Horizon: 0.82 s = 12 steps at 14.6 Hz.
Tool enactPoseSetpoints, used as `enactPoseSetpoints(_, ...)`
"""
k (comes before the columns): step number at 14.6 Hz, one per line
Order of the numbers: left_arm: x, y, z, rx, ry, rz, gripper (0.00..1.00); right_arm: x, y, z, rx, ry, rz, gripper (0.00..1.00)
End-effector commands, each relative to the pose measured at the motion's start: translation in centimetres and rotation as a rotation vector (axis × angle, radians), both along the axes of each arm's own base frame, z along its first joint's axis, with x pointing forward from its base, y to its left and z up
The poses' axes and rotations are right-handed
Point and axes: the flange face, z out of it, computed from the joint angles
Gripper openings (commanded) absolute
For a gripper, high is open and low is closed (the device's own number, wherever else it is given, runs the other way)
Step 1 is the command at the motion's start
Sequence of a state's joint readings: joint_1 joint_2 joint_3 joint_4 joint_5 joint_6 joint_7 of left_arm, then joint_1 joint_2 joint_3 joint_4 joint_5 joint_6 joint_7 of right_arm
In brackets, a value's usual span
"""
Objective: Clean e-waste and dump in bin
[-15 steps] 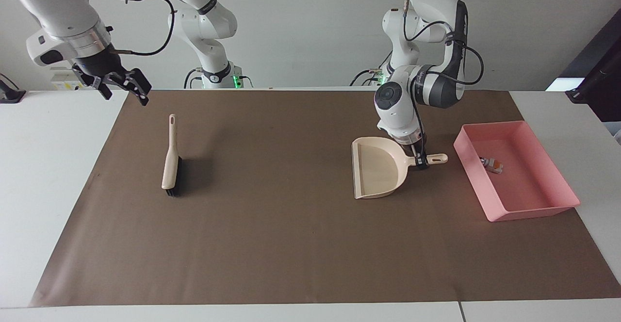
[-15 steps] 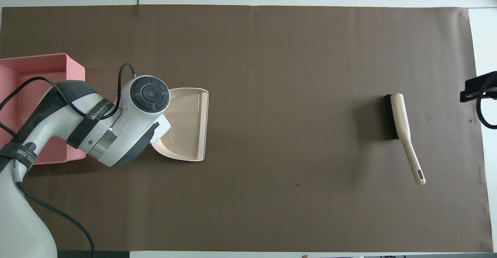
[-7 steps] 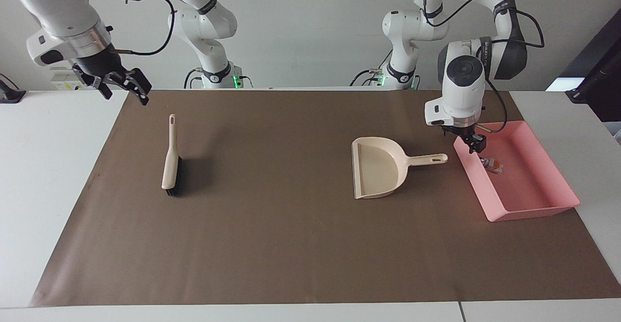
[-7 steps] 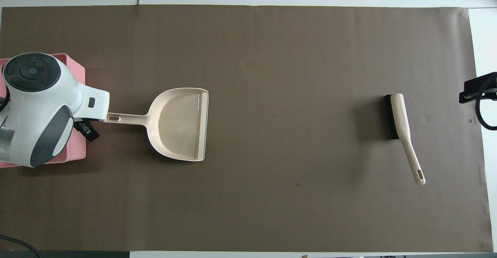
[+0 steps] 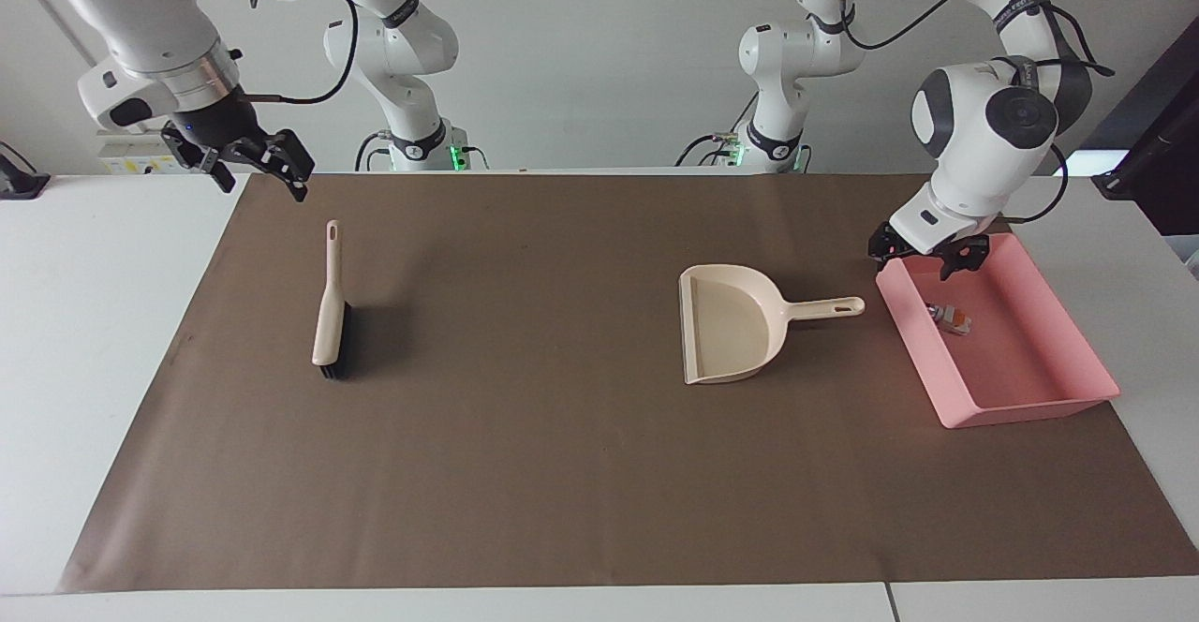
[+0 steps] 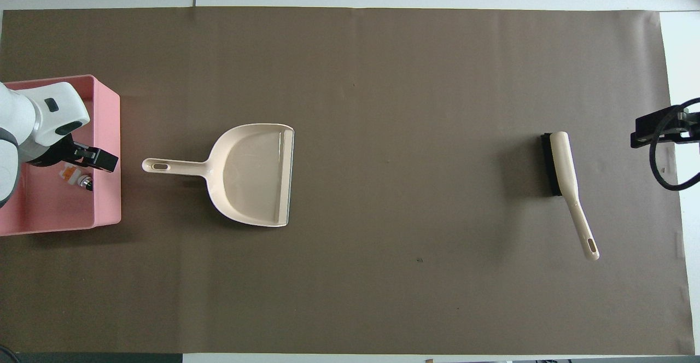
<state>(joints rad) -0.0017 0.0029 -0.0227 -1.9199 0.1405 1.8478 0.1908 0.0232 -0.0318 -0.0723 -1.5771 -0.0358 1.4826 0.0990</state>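
Pink plastic, low-walled and shallow, the bin (image 5: 1016,374) sits at the left arm's end of the tabletop (image 5: 112,322) in the facing view, and the e-waste (image 5: 951,318) lies inside it, two tiny cylinders resting together on its floor near the wall toward the dustpan (image 5: 726,324). The bits look light, hard and prone to rolling, so I judge them easier to sweep or tip than to pinch; the bin itself seems stiff and light, best taken by a wall. The dustpan lies empty on the brown mat (image 5: 562,472) just beside the bin, handle toward it. The left claw (image 5: 925,255) hangs over the bin's rim nearest the dustpan, spread open and holding nothing. The right claw (image 5: 251,161) waits in the air above the mat's short edge near the brush (image 5: 329,308), also open and empty. In the overhead view the bin (image 6: 106,133) holds the e-waste (image 6: 76,176) close to the left claw (image 6: 90,158), one bit white with orange, one dark. The dustpan (image 6: 249,174) shows a bare scoop, and the brush (image 6: 566,180) lies well apart.
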Motion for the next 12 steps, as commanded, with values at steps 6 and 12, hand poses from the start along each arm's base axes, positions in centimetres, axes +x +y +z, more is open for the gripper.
enactPoseSetpoints(6,0.8,3.3,11.7,-0.130,-0.059,0.175,0.98,-0.7,0.4,0.1,-0.014,0.004,0.029,1.00)
enactPoseSetpoints(12,0.3,2.2,12.6,-0.126,-0.074,0.237,0.98,-0.7,0.2,0.1,-0.011,0.000,0.027,1.00)
